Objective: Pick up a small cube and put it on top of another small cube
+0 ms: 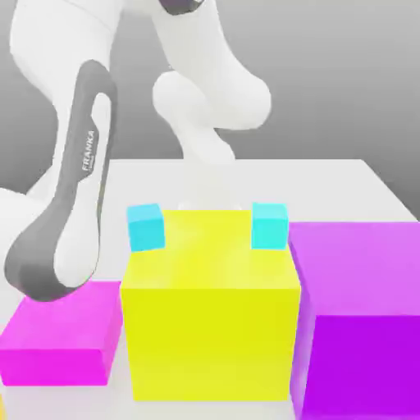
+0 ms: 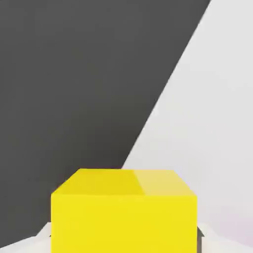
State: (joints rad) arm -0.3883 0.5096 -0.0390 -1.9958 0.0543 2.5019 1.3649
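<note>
Gripper: clenched, jaws drawn in, with the small yellow cube sitting right between them in the hand view. Dark slivers of the jaws show at either flank of that cube, hard against its sides. You can read this as a grasp made, though that is a judgement; contact under load is not proven while the cube is low on the white table.

Position: in the exterior view the arm reaches down to the left of the big yellow cube. You should take the small yellow cube to be off to the near left of that big cube.

Targets: one small cyan cube stands at the big yellow cube's far corner toward the exterior view's left. A second small cyan cube stands at its far corner toward the exterior view's right. Neither carries anything on top.

Other items: a flat magenta block lies beside the big yellow cube on the exterior view's left. A tall purple block stands beside it on the right.

Progress: approach and closing appear done. Left for you: lift, carry over one cyan cube, lower squarely, let go. No stacking yet, so early to middle of the task.
</note>
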